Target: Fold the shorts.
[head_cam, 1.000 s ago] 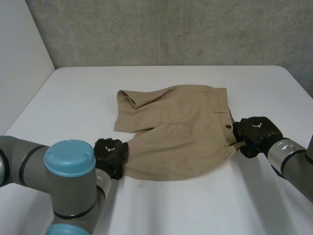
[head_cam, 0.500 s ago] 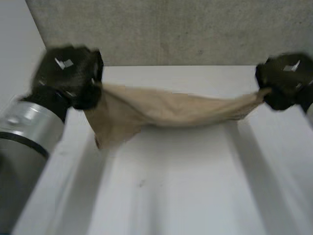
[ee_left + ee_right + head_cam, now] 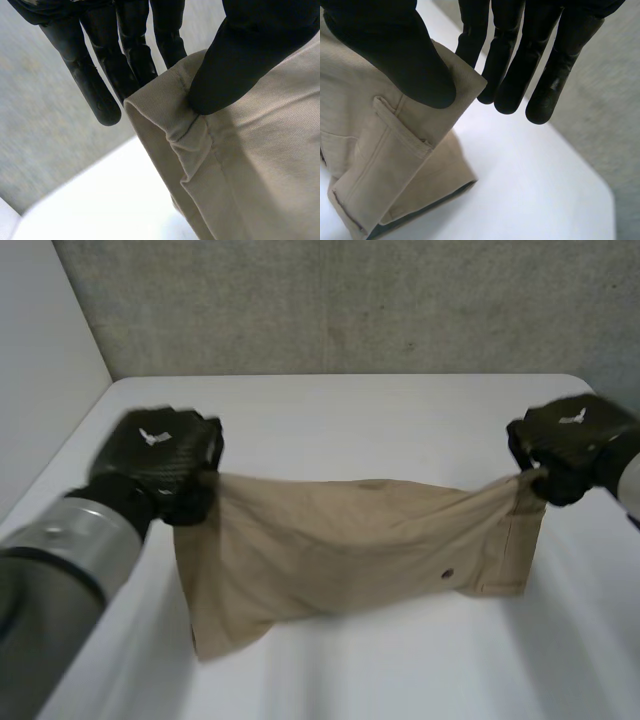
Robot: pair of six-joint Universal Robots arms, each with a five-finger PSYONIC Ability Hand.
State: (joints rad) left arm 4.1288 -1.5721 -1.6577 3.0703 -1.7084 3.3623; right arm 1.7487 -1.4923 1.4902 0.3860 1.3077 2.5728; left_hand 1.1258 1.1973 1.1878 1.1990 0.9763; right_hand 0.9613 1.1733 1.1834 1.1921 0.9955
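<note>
Khaki shorts (image 3: 350,550) hang over the white desk (image 3: 360,405), stretched in a sagging span between both hands; cannot tell whether the lowest leg corner brushes the desk. Left hand (image 3: 160,465) at the shorts' leg-hem end, thumb pinching the hem corner against the fingers (image 3: 132,55). Right hand (image 3: 565,445) at the waistband end, thumb clamping the top corner against its fingers, beside a belt loop (image 3: 400,125); dark button (image 3: 446,574) just below that end.

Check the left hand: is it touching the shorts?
Touching. The left wrist view shows the left hand pinching the shorts, its thumb pressing a corner of the cloth against the fingers behind it.
</note>
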